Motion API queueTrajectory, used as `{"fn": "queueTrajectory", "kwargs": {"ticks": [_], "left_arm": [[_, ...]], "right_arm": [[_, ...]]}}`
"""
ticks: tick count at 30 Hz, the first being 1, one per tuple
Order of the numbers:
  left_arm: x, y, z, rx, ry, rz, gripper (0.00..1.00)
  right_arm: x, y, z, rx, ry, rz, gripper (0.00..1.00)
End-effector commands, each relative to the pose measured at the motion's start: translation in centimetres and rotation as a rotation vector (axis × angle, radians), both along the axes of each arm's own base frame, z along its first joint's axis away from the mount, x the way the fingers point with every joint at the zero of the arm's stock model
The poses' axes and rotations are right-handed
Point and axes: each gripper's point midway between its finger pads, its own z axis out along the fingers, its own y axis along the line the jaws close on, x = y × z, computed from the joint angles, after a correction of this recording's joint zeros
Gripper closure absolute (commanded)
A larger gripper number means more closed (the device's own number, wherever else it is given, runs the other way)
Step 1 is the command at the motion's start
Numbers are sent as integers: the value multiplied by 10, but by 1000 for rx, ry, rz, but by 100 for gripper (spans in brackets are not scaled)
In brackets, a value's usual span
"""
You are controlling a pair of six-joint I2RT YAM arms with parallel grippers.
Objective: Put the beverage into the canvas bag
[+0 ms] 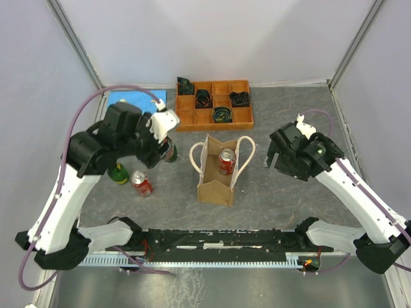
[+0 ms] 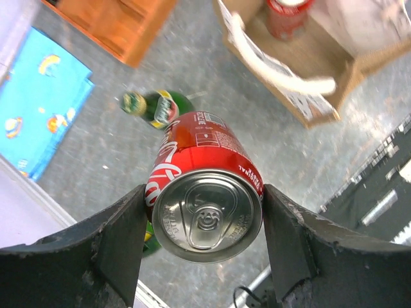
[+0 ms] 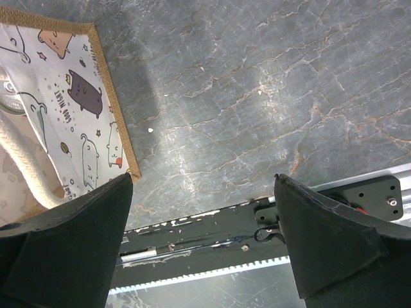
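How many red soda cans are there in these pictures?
3. One red can stands inside the canvas bag; another is left of it, between the left gripper's fingers; a third stands on the counter. The left arm could be hiding more.

Counter [image 1: 282, 199]: grey marbled surface with pale veining. Plain white panel walls [image 1: 212, 38] enclose the far, left and right edges. Aluminium posts [image 1: 76, 42] rise at both far corners. Black mounting rail [image 1: 218, 240] spans the near edge. Lighting is even and soft.
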Motion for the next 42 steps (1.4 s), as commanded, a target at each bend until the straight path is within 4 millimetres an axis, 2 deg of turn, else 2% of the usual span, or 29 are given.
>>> {"fn": "queueTrajectory", "kwargs": {"ticks": [1,4,5,9,12,15,17,24,28,33,42], "left_arm": [[62,-26,68,-98,-197,76,97],[84,-51,86,-142,-175,41,97],[92,-65,81,-146,-132,19,97],[101,-106,77,-207,-20,-72,97],[99,-130,64,-189,35,-130,97],[92,-144,37,-158,113,-175,97],[85,-150,20,-140,155,-198,97],[67,-172,-7,-128,195,-246,97],[62,-179,-31,-117,231,-254,97],[65,-182,-63,-86,241,-243,97],[75,-173,-113,-16,225,-205,97]], "right_arm": [[12,7,8,18,-40,12,1],[13,6,10,15,-50,10,1],[13,5,10,14,-53,9,1],[11,3,11,15,-61,2,1],[9,0,10,13,-60,-11,1],[5,-5,11,13,-69,-26,1],[1,-8,8,8,-64,-32,1],[-4,-10,2,8,-51,-38,1],[-3,-10,3,3,-51,-32,1],[-2,-10,4,-2,-48,-30,1],[-4,-14,8,-12,-55,-38,1]]}}
